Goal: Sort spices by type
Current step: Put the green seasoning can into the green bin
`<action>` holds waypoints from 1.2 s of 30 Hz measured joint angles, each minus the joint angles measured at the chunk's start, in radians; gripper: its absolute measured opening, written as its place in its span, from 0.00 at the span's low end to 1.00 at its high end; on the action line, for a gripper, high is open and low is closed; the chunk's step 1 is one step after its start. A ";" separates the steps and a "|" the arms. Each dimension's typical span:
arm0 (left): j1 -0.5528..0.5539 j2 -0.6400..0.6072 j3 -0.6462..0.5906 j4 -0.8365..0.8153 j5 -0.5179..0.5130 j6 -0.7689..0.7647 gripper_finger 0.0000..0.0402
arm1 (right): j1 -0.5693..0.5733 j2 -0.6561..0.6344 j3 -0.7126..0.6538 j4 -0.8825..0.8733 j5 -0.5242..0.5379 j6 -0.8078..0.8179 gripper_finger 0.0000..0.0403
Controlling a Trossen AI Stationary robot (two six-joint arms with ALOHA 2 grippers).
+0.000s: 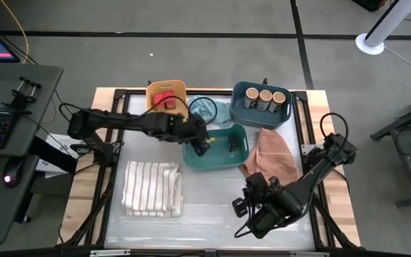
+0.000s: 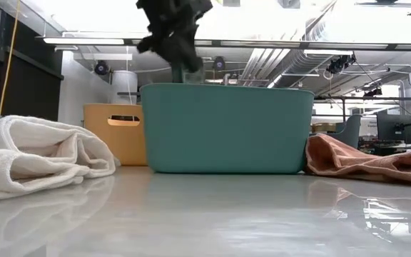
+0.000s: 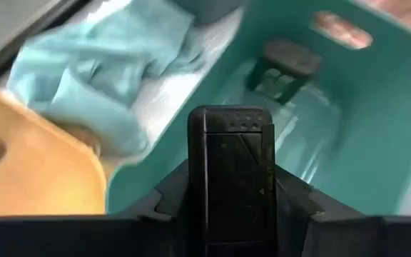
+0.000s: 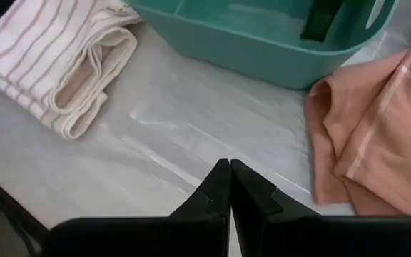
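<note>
Black and flat, the tin (image 3: 230, 178) stands upright between the fingers of the left gripper (image 1: 202, 143), which pinch it by its sides over the near-left part of the teal bin (image 1: 191, 160). Held on end like that, it seems meant to go down into the bin without catching the wall. A second black tin (image 3: 285, 64) already lies inside, toward the bin's right side, so this bin looks like the one chosen for the flat tins.

Nearer the front edge of the tabletop (image 1: 212, 214), the right gripper (image 1: 252, 207) waits raised with its fingers pressed together and nothing in them, well clear of the work. A striped white cloth (image 1: 152, 187) lies folded to its left, and an orange cloth (image 1: 270, 153) is bunched against the teal bin's right side.

Farther back, a yellow bin (image 1: 166, 89) holds red blocks, and a blue-grey bin (image 1: 262, 118) holds three round jars with tan lids (image 1: 265, 96) side by side; each kind has its own bin. A light blue cloth (image 1: 205, 108) lies between them.
</note>
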 joint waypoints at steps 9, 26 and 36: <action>0.009 -0.003 -0.226 0.168 0.060 -0.254 0.31 | -0.020 0.000 0.000 0.002 0.008 -0.033 0.00; 0.041 -0.003 -0.325 0.266 0.037 -0.287 0.40 | -0.020 0.000 0.000 -0.012 0.008 -0.111 0.00; 0.043 -0.003 -0.325 0.296 0.075 -0.286 0.50 | -0.020 0.000 0.000 -0.022 0.008 -0.116 0.00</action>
